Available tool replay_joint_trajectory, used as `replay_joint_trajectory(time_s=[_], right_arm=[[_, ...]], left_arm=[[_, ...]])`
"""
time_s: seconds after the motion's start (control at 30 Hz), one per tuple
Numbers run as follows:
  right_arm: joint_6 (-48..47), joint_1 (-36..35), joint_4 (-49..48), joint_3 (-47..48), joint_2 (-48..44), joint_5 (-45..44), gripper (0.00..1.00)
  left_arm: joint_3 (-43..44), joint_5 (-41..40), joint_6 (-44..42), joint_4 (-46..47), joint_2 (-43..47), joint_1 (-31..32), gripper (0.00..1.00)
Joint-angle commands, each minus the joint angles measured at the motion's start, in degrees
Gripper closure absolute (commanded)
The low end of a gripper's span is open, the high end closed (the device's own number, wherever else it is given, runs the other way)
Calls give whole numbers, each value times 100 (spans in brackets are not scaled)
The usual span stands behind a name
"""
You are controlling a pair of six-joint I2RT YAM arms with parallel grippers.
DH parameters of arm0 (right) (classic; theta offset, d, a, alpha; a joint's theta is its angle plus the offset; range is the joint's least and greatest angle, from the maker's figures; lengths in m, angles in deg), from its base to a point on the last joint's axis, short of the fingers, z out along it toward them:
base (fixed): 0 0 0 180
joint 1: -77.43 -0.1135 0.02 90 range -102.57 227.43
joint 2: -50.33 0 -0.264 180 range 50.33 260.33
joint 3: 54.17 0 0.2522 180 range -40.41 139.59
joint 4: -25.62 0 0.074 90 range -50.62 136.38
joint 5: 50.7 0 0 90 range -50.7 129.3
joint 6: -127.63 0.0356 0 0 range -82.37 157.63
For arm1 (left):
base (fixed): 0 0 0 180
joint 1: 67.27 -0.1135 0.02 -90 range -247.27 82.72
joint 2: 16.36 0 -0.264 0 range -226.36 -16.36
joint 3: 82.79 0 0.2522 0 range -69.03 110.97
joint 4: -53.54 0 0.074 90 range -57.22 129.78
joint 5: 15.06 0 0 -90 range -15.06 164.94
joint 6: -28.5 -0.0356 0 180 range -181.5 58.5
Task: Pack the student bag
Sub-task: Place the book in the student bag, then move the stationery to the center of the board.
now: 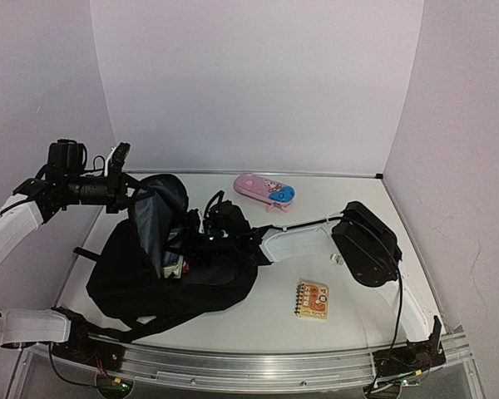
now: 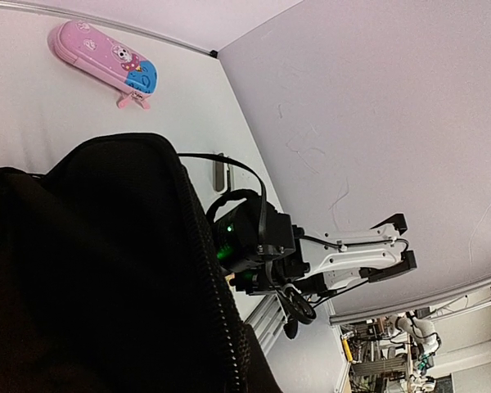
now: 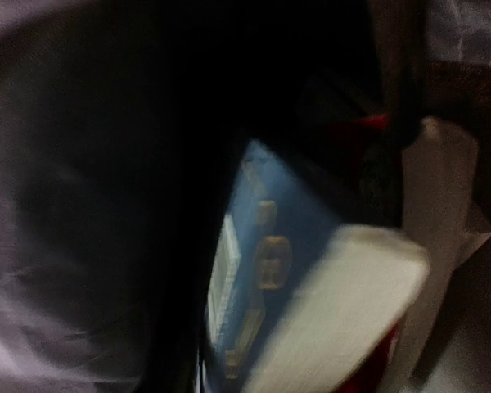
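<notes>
**Item:** student bag (image 1: pixel 179 278). Large, soft, black fabric. It lies on the left half of the worktop (image 1: pixel 266 328), well apart from the pink pencil case (image 1: pixel 266 189) at the back and the small spiral notebook (image 1: pixel 312 299) to its right. We note the mouth lifted and open, with grey lining showing and a strap trailing toward the near edge.

**Left gripper** (image 1: pixel 119 160): from the overhead view we read the jaws as closed on the bag's raised rim. Its own camera shows only black fabric and a zip line close up, with the pencil case and the other arm's wrist beyond.

**Right gripper** (image 1: pixel 211 233): set down in the bag's mouth. We cannot tell how its jaws stand.

**Interior:** the right wrist camera shows it best. We see a blue item (image 3: pixel 254 270) against a white shape (image 3: pixel 335 319), with glimpses of red beside them. All of it is blurred and dark, and we cannot name these things.
</notes>
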Motion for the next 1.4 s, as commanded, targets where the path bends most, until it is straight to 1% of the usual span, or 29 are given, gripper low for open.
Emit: replay_joint_trajectory(time_s=[0.0, 0.1, 0.2, 0.3, 0.37, 0.53, 0.6, 0.67, 0.8, 0.93, 1.03, 1.17, 1.37], right_arm=[[-260, -59, -362, 354, -130, 81, 61], [-491, -56, -238, 69, -489, -76, 51], [-850, -59, -145, -437, -1096, -292, 36], [-1420, -58, 70, -1011, -1849, -448, 21], [-1820, -58, 665, -1255, -2384, -794, 15], [-2552, 4, 2412, -1538, -3450, -2068, 8], [-2644, 200, 2875, -1656, -3758, -2316, 7], [-2664, 506, 3048, -1809, -4060, -2350, 8], [-2867, 1168, 3264, -2001, -4277, -2330, 8], [-3323, 1805, 3343, -2089, -4085, -2461, 7], [-3581, 2268, 3354, -2034, -3748, -2372, 9], [-4072, 2522, 3366, -1690, -3122, -2364, 17], [-4497, 2813, 3423, -1086, -2202, -2449, 37]], left_arm=[[60, 106, -107, 551, 108, -27, 100], [71, -33, -175, 517, 173, -27, 100], [198, -213, -356, 261, 213, -27, 100], [330, -433, -518, -46, 268, -29, 100], [390, -554, -603, -168, 310, -31, 100], [526, -792, -796, -396, 362, -35, 100], [607, -925, -944, -580, 323, -35, 100], [716, -1006, -1085, -738, 284, -37, 100], [737, -1068, -1176, -792, 224, -47, 100], [615, -1106, -1055, -738, 109, -47, 100], [489, -1191, -895, -639, 98, -46, 100], [278, -1218, -726, -444, 130, -45, 100], [148, -1263, -595, -358, 136, -48, 100]])
